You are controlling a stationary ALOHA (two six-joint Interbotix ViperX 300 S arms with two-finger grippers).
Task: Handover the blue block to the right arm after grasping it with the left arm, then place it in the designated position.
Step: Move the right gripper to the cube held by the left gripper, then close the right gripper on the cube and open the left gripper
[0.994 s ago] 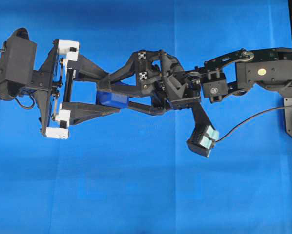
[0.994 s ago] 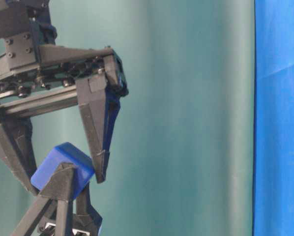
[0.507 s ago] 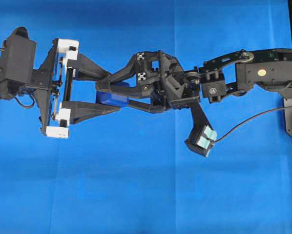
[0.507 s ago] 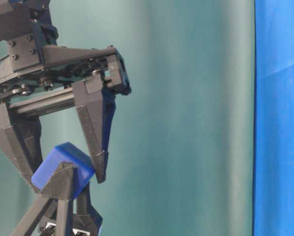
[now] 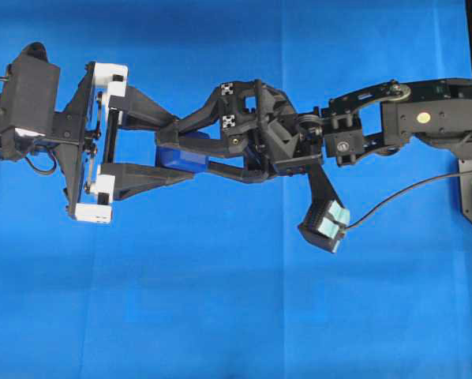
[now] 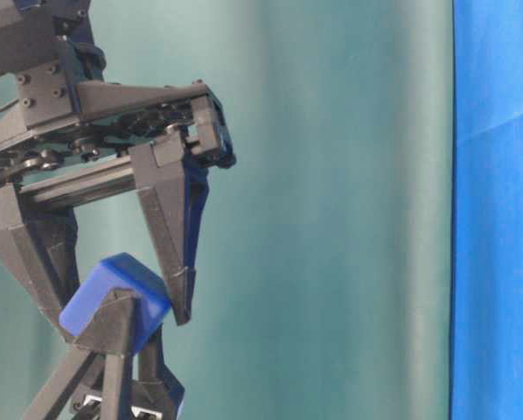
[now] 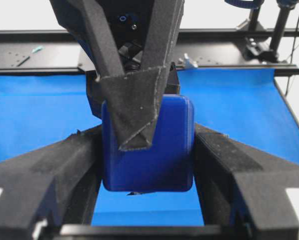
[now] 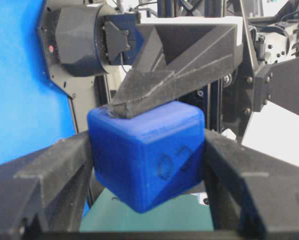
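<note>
Mid-handover: my left gripper point(image 5: 173, 152) and right gripper point(image 5: 175, 148) both clamp the blue block point(image 5: 181, 159), held aloft at nine o'clock of centre; next, I'd judge, my left jaws release.

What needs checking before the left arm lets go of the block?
1. Left gripper fingers on the blue block: ok, pressed against both sides in the left wrist view.
2. Right gripper fingers flank the block: ok, one against each side in the right wrist view.
3. Right grip firm enough to carry alone: cannot tell.
4. Block off the blue cloth: ok, held in the air in the table-level view.
5. Fingers of the two grippers crossing without jamming: cannot tell.
</note>
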